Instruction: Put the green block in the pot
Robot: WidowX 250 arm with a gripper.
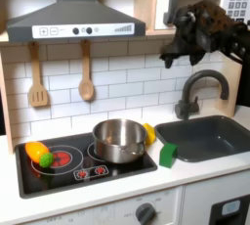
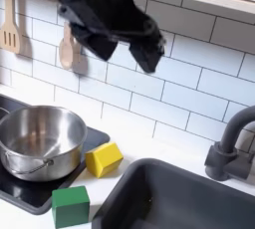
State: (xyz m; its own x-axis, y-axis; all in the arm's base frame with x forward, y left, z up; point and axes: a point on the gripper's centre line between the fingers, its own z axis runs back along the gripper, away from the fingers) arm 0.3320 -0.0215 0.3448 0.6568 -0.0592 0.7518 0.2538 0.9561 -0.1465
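Green block (image 2: 70, 205) sits on the tabletop (image 1: 195, 175) well below the raised end effector (image 2: 149, 59) and toward the second exterior view's left, just beside the pot (image 2: 40, 141); whether the empty-looking jaws are parted, I cannot tell

We see a bright green block (image 1: 168, 155) beside a shiny silver pot (image 1: 118, 139) on a black hob (image 1: 59, 170) with red rings, a yellow toy piece (image 2: 104, 158), an orange toy (image 1: 35, 151) with a green ball (image 1: 46, 158), white brick-pattern tiles (image 1: 127, 82), a dark grey sink (image 1: 210, 136) and a black gripper (image 2: 118, 49).
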